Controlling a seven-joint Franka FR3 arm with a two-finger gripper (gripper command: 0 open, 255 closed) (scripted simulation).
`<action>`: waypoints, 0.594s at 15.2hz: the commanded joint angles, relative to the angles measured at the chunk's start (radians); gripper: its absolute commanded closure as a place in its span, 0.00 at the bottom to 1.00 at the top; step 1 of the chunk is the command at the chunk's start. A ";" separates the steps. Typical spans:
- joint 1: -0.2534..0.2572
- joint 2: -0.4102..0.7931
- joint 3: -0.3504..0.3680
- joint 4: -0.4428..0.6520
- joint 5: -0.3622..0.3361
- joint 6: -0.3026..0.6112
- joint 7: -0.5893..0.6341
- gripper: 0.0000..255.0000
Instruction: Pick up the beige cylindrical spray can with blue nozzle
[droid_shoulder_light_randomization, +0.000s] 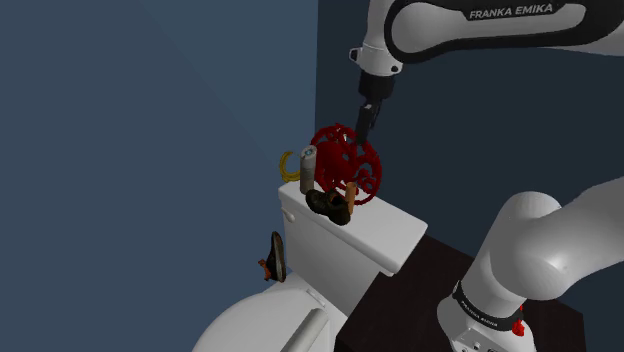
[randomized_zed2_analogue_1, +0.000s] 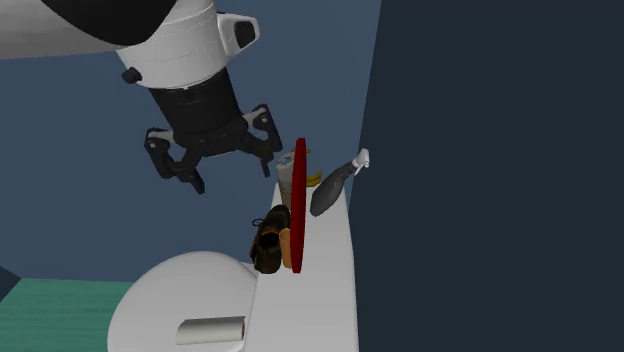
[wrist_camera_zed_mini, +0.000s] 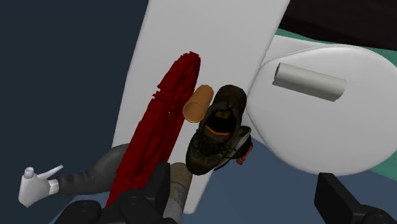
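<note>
The spray can (droid_shoulder_light_randomization: 309, 166) is a pale beige cylinder standing upright on the white toilet tank lid (droid_shoulder_light_randomization: 385, 238), just in front of an upright red wheel (droid_shoulder_light_randomization: 346, 160). In the second exterior view the can (randomized_zed2_analogue_1: 287, 172) peeks out past the wheel's edge (randomized_zed2_analogue_1: 298, 205), with a bluish top. My gripper (droid_shoulder_light_randomization: 368, 118) hangs in the air above the wheel, apart from everything. Its fingers (randomized_zed2_analogue_1: 190, 178) stand wide apart with nothing between them. In the wrist view the can (wrist_camera_zed_mini: 180, 184) lies close beside one fingertip of the gripper (wrist_camera_zed_mini: 248, 207).
A dark shoe (wrist_camera_zed_mini: 216, 130) and an orange cylinder (wrist_camera_zed_mini: 198, 103) lie next to the wheel. A grey trigger bottle (randomized_zed2_analogue_1: 330, 188) and a yellow curved thing (droid_shoulder_light_randomization: 288, 166) sit by the wall. A grey roll (wrist_camera_zed_mini: 310, 81) rests on the toilet lid (randomized_zed2_analogue_1: 180, 290).
</note>
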 joint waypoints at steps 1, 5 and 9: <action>0.000 0.071 -0.011 0.021 -0.027 0.047 -0.043 0.00; 0.003 0.216 -0.019 0.077 -0.074 0.131 -0.107 0.00; 0.005 0.365 -0.022 0.152 -0.120 0.202 -0.163 0.00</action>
